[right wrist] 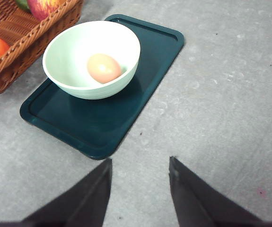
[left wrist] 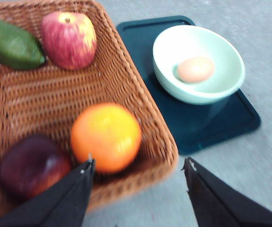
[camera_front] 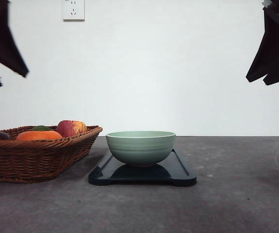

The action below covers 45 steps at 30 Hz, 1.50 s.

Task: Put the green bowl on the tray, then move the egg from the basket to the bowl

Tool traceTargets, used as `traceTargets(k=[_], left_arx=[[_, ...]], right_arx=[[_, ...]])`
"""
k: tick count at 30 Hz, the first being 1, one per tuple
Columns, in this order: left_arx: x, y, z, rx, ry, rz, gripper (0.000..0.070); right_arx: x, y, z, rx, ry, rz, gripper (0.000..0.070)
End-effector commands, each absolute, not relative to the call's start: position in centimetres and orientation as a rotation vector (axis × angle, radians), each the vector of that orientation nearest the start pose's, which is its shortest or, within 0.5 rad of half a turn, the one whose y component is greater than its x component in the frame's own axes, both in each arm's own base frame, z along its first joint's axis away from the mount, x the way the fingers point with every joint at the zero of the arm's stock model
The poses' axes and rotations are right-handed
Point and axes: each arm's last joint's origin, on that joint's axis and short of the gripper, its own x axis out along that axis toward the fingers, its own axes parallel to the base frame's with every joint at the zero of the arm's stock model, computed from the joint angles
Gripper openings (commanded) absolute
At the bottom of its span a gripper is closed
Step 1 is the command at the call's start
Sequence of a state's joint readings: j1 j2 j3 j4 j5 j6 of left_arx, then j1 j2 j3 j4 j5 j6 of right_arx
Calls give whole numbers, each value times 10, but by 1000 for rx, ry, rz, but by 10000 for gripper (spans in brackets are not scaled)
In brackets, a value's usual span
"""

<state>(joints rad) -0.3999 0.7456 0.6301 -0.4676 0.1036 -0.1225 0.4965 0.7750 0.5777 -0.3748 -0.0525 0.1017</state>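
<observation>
Small brownish-orange egg lies in the round sage-green ceramic bowl on the flat dark navy tray.
Both arms hang raised above the grey surface: left claw wide and empty over the brown woven wicker basket at nine o'clock of the tray, right claw wide, empty.

We note the green bowl upright on the tray, a round pale sage vessel with faint ridges on its outside and a lighter rim. It sits near the tray's middle, leaving the rest of the tray bare. The tray is flat, rectangular, dark navy-black, with rounded corners and a low raised rim, and it lies on the grey surface just beside the basket. The egg, small, smooth, brownish-orange, lies on its side in the bottom of the bowl. The basket is wide, shallow, brown woven wicker with sloping sides, standing left of the tray.
</observation>
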Motion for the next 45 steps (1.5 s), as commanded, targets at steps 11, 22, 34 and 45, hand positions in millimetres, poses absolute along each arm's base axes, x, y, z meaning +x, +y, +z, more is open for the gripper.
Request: traceTargets(k=[11, 22, 34, 45], left_arx=[[121, -55, 266, -5, 614, -461, 16], [119, -54, 267, -7, 600, -462, 19], [111, -28, 247, 17, 399, -317, 19], [97, -8, 167, -25, 192, -157, 19]], right_arx=[[144, 82, 248, -22, 589, 536, 17], [146, 83, 251, -13, 548, 538, 17], [146, 83, 252, -13, 546, 538, 17], [146, 83, 252, -13, 546, 538, 17]])
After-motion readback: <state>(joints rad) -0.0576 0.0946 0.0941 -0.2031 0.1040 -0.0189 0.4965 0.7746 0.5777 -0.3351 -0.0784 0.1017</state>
